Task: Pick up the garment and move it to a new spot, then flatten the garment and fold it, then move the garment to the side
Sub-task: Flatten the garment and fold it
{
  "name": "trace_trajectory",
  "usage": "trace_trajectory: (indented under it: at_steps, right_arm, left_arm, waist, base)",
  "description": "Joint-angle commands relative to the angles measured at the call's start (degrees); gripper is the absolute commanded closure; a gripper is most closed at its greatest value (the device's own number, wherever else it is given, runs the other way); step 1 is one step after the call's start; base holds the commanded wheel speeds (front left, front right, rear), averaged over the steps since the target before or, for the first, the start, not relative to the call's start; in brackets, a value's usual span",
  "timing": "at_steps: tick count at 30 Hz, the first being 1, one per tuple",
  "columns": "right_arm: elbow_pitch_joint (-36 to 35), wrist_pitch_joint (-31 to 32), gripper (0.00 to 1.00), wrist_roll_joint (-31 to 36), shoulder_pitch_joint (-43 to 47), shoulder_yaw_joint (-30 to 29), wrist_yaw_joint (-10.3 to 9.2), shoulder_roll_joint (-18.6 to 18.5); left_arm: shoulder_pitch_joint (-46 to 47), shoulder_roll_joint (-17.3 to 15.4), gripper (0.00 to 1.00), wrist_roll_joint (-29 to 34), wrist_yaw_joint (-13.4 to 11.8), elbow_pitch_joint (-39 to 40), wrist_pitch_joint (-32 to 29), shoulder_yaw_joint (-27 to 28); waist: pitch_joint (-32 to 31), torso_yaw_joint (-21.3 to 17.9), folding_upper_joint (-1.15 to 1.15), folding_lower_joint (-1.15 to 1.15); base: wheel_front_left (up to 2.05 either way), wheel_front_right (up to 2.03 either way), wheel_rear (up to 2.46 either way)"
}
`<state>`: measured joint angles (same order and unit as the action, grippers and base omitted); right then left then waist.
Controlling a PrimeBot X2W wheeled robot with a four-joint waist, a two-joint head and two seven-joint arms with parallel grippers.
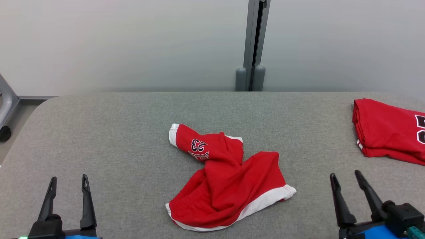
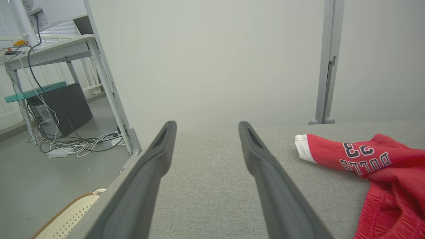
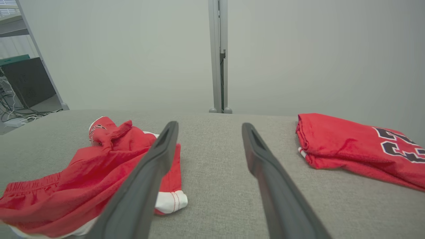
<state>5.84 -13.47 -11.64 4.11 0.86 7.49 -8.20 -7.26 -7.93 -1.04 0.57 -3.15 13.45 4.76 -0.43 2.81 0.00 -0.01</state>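
The left jaws are two long, slim fingers (image 1: 87,202) of matt black, each tapering to a point with a narrow slot cut near the tip. They are rooted in a black block (image 1: 49,229) above a strip of bright blue housing (image 1: 81,237), with a small green light (image 1: 22,237) at its edge. The right jaws have the same dark slotted fingers (image 1: 339,202), a chunkier black mount (image 1: 401,215), a blue casing (image 1: 382,232) and a teal plug (image 1: 415,232); close up, the fingers (image 2: 279,199) look dark grey with a smooth, flat inner face.
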Motion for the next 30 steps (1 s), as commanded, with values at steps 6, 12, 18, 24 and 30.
trace_trajectory:
  at_steps: [6, 12, 18, 24, 30]
  right_arm:
    - [-1.6, 3.7, 0.00, 1.5, 2.8, 1.0, 0.01, 0.4]
    - [-3.1, 6.6, 0.00, 2.2, 4.1, 1.1, 0.01, 0.7]
    - [-3.8, 7.7, 0.00, 2.4, 4.5, 1.1, 0.01, 0.8]
    - [-1.6, 8.1, 0.00, 1.2, 2.2, 1.6, 0.01, 0.7]
    - [3.0, 8.0, 0.00, 1.2, -2.1, 3.4, 0.01, -1.0]
  left_arm:
    - [-1.1, -1.6, 0.00, -1.0, 1.5, 2.6, -4.6, -0.5]
    - [-2.1, -2.7, 0.00, -2.5, 2.8, 5.8, -8.3, -0.4]
    - [-2.9, -3.2, 0.00, -2.8, 2.3, 7.7, -9.4, -0.1]
    - [-1.9, -2.8, 0.00, -3.2, 3.2, 7.1, -9.2, -2.1]
    - [1.5, -3.4, 0.00, -3.0, 5.3, 4.2, -9.7, -7.5]
  waist:
    - [-0.4, 0.7, 0.00, 0.01]
    - [-0.4, 1.0, 0.00, 0.01]
    - [-0.4, 0.7, 0.00, 0.01]
    - [0.2, -0.1, 0.00, 0.01]
    - [1.4, -0.7, 0.00, 0.01]
  base:
    - [0.00, 0.00, 0.00]
    - [0.00, 0.00, 0.00]
    - [0.00, 0.00, 0.00]
    - [0.00, 0.00, 0.00]
    - [0.00, 0.00, 0.00]
